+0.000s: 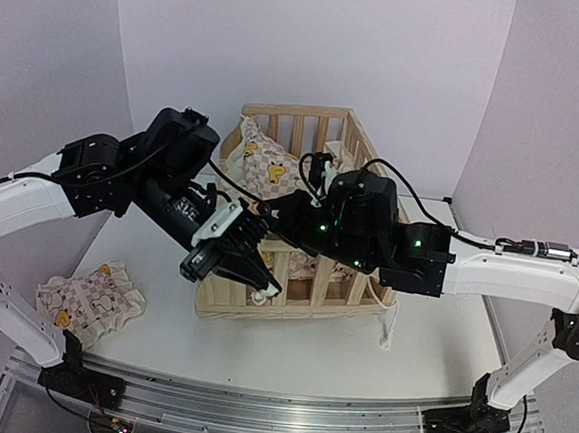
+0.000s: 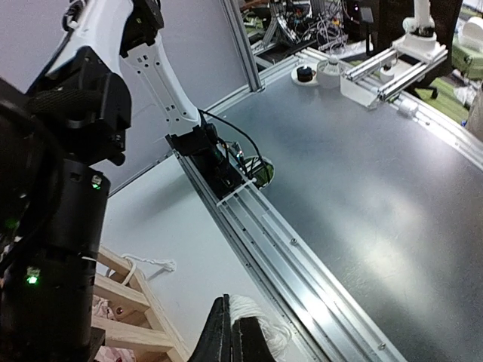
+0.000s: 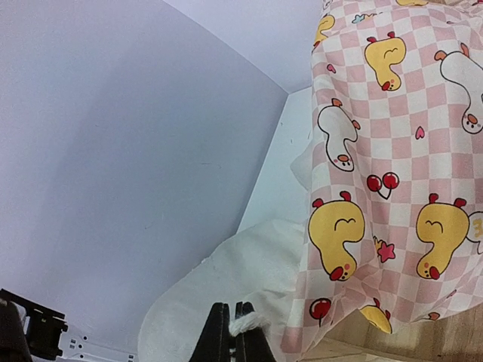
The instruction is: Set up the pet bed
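The step in hand seems to be fastening the cushion to the frame by its strings. The wooden frame (image 1: 228,300) of the pet bed stands in the middle of the table (image 1: 308,363). The checked cushion (image 1: 268,165) with yellow ducks is inside the frame, raised against its back rail.

The left gripper (image 2: 230,328) is at the front side of the frame, with its fingers pressed together on a bundle of white string (image 2: 260,320). The right gripper (image 3: 232,324) is near the front of the frame, just beside the cushion. It is also closed, on a small tuft of white string. A small pillow (image 1: 87,301) of the same cloth lies to the left of the frame, well apart from it.

I judge that the bed is only partly set up. The next move calls for leading each string around a slat of the frame without letting it slip from the fingers. After that, the pillow probably has to go inside the frame.
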Controlling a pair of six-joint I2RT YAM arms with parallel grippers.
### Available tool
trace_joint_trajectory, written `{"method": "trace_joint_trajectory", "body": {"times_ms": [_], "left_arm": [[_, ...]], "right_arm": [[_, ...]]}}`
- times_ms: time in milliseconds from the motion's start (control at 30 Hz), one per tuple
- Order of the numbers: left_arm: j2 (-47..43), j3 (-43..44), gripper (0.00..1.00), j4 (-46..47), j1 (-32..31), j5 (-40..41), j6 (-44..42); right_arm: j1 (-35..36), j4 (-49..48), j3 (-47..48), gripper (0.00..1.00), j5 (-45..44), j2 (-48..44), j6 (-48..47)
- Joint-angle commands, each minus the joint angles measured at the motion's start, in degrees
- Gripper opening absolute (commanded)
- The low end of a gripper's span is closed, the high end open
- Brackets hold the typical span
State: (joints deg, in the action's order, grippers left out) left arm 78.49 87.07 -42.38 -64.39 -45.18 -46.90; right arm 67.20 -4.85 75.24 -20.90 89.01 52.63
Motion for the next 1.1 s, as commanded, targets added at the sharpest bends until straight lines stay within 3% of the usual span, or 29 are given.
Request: {"method": "trace_joint_trajectory", "body": {"times_ms": [0,233,433,633,800,933,1067], "left_arm": [[1.3,-1.4,0.0,6.1,-4.1,11.7,-3.5],[3.0,-4.2,0.01,13.0,-4.4,26.3,-4.8],[2.7,-4.0,0.43,11.1,-4.4,26.9,-5.0],[1.6,1.2,0.58,7.6,-4.4,25.2,-4.5],[-2.1,1.8,0.6,6.0,-3.3,25.6,-3.2],[-6.7,-2.2,0.58,8.8,3.0,24.2,-2.9],[-7.5,-2.0,0.45,9.4,7.2,26.5,-0.3]], "right_arm": [[-3.6,-0.4,0.0,0.0,-6.9,1.3,-1.0],[-3.6,-0.4,-1.0,0.0,-4.6,-0.3,-2.2],[-3.6,-0.4,-2.1,0.0,-4.6,-1.7,-2.4],[-3.7,-0.4,-3.5,0.0,-3.8,-2.4,-2.4],[-3.6,-0.4,-5.0,0.0,-3.3,-3.6,-2.9],[-3.7,-0.4,-4.9,0.0,-1.9,-4.5,-4.9],[-3.6,-0.4,-4.9,0.0,0.3,-5.8,-6.5]]}}
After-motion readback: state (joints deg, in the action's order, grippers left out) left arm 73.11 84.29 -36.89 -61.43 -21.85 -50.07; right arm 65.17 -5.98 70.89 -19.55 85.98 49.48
